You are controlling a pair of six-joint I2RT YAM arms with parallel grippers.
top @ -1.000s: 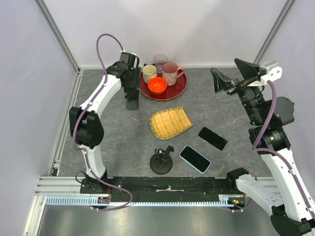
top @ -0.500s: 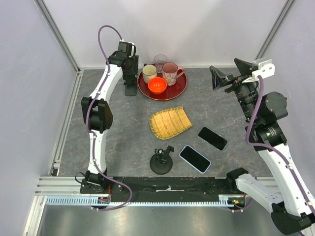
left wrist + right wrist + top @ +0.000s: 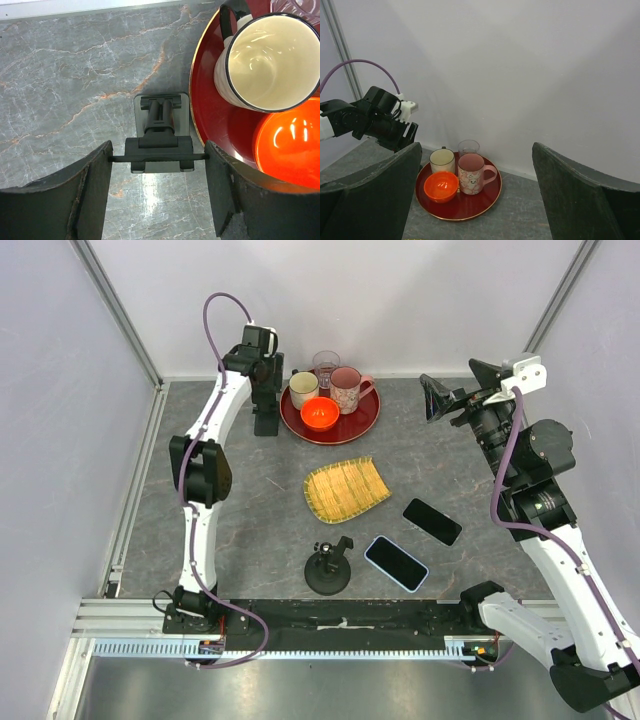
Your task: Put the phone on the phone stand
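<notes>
Left wrist view: left tool (image 3: 158, 150), jaws partway apart, appears to clamp the phone stand (image 3: 160, 107) just beside the red tray (image 3: 200, 115); set it flat, clear of that rim; right tool (image 3: 476, 150) gapes empty; phone (image 3: 395, 563) lies on the counter (image 3: 250, 510), well apart.

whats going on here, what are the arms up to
The left gripper is at the far side of the table, down over the phone stand right beside the red tray of cups. Its fingers appear clamped on the stand's black cradle. The right gripper hangs open in the air, holding nothing. Both phones, a black one and a light-edged one, lie flat on the table nearer the arms, so no phone is on the stand yet.
</notes>
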